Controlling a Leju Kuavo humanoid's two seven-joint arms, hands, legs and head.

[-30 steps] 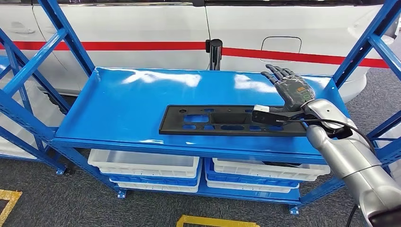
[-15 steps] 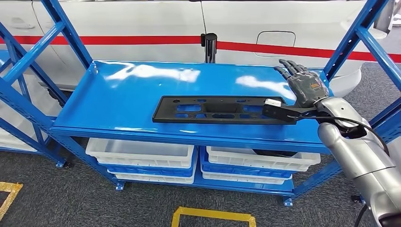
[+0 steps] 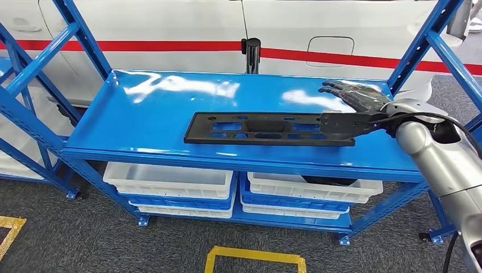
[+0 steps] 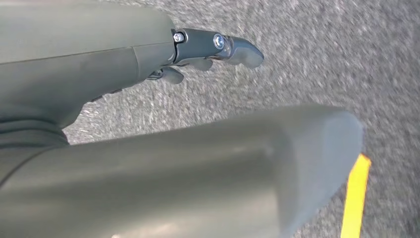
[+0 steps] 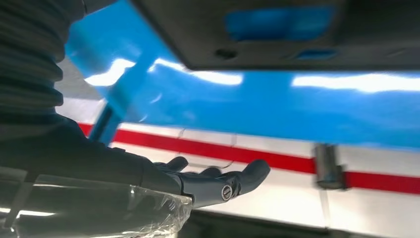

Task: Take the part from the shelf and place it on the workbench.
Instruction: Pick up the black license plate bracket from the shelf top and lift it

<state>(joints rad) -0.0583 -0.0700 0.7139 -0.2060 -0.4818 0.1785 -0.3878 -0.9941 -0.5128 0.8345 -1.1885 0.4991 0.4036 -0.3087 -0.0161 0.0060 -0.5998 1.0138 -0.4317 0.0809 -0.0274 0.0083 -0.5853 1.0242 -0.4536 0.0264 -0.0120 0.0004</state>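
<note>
A long flat black part (image 3: 267,128) with several cut-outs lies on the blue shelf top (image 3: 159,114), lengthwise near its front edge. My right hand (image 3: 355,94) hovers flat over the shelf just behind the part's right end, fingers stretched out, holding nothing. The black bracket at that wrist overlaps the part's right end in the head view. The right wrist view shows the part (image 5: 297,29) close by, the shelf (image 5: 247,109) and the outstretched fingers (image 5: 218,183). My left hand (image 4: 208,49) hangs over the grey floor, with nothing in it.
Slanted blue uprights (image 3: 432,42) frame the shelf on both sides. White bins (image 3: 170,182) fill the lower level. A white car and a black post (image 3: 250,54) with a red barrier belt stand behind. Yellow lines (image 3: 256,259) mark the floor.
The camera has shifted slightly. My right hand has tipped from a raised palm to lying flatter over the shelf, nearer the part's right end. The part lies where it was.
</note>
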